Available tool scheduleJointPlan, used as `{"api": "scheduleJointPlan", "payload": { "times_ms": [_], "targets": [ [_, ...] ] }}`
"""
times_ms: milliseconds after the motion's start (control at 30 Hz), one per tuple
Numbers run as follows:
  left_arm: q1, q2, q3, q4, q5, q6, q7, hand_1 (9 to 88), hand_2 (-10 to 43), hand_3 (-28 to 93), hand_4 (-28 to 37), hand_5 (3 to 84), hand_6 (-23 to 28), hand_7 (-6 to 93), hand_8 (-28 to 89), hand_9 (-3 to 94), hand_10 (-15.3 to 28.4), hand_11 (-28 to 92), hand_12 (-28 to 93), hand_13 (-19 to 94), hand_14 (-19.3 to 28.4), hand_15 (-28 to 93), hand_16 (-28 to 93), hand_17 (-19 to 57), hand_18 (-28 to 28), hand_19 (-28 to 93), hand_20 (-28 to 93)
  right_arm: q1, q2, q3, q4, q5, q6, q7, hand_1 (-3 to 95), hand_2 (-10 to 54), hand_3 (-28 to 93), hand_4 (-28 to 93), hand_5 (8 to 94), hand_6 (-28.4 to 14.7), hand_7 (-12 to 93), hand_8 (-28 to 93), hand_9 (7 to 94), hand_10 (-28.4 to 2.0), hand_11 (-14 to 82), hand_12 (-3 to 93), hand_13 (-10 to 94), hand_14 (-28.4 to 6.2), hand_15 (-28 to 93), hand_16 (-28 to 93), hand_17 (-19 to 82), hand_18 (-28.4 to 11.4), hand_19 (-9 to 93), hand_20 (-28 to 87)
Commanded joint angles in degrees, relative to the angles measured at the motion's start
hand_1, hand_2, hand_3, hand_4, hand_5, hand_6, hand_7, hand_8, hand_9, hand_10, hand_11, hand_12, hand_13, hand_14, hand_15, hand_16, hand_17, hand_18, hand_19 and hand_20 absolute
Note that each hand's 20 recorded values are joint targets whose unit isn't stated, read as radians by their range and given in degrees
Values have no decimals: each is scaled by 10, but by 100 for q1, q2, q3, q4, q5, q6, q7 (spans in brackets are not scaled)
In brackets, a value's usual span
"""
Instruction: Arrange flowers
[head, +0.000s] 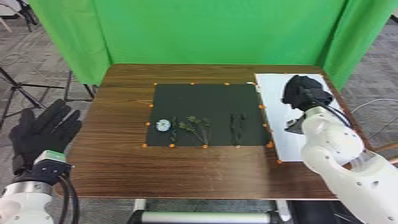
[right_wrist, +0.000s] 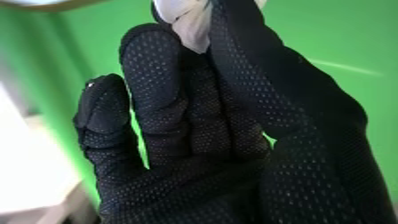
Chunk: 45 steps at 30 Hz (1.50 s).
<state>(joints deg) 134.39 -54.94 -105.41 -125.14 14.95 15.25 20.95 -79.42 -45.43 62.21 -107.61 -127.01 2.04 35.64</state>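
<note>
In the head view, my left hand (head: 37, 142) is beside the left edge of the brown wooden counter (head: 124, 172), out past the wood, its fingers straight, spread wide and holding nothing. My right hand (head: 305, 91) is over the white board (head: 289, 145) that runs along the counter's right side, near the far end; what it grips is too small to make out from here. Between my hands lies a black mat (head: 195, 100) with orange markers (head: 205, 146) around its border. On the mat's near half, from left to right, I see a pale bluish flower (head: 163, 125), a thin dark stem (head: 173, 131) just beside it, some green sprigs (head: 194, 125) with slender stalks, and, well apart from those, a pair of slim dark pieces (head: 237, 129) lying side by side. A green curtain (head: 213, 32) hangs behind the counter. In the right wrist view, my right hand (right_wrist: 195, 185) has its thumb and fingers closed at the tips on a whitish, petal-like piece (right_wrist: 193, 30), pinching it, though I cannot tell its whole shape. The rest of my fingers are mostly extended, one standing a little apart from its neighbours.
</note>
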Motion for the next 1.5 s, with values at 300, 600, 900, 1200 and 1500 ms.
{"api": "scheduleJointPlan", "payload": {
  "times_ms": [300,600,900,1200,1500],
  "targets": [
    [-405,150,343,145,7,12,-242,262,82,709,-283,376,78,186,-98,312,147,230,105,220,152,374,-79,-57,136,273,83,2258,-2513,-1963,1222,187,283,-1511,598,-74,688,-283,722,-11,356,50,793,-86,54,320,677,-68,553,426,371,-208,861,392],
    [-581,232,532,194,8,25,-213,260,83,709,-283,375,73,194,-101,314,142,231,103,225,147,369,-81,-54,135,269,82,2476,-2932,-2748,2071,-279,262,-1675,592,-67,688,-283,703,-7,386,22,783,-85,64,312,675,-68,550,426,368,-204,848,401],
    [-623,224,581,197,16,12,-215,256,83,710,-283,369,65,212,-110,316,134,237,101,233,139,368,-82,-49,134,265,82,2631,-2984,-2976,2731,-510,241,-1485,589,-68,691,-283,703,-6,384,19,782,-86,65,311,678,-70,541,427,368,-207,843,405],
    [-752,296,615,244,14,-15,-251,256,82,711,-283,369,64,218,-114,318,134,246,98,233,141,380,-88,-49,134,271,81,2688,-3092,-3152,3036,-285,526,-1170,583,-75,704,-283,711,-3,375,14,782,-91,68,306,676,-73,532,426,369,-211,838,405],
    [-769,309,590,221,-18,-1,-217,259,83,709,-283,370,63,222,-115,319,132,257,95,234,139,388,-93,-49,134,275,79,2679,-3110,-3254,3032,-331,695,-1002,571,-95,690,-283,699,-7,381,33,755,-95,95,285,677,-75,530,420,373,-216,840,400]
  ]
}}
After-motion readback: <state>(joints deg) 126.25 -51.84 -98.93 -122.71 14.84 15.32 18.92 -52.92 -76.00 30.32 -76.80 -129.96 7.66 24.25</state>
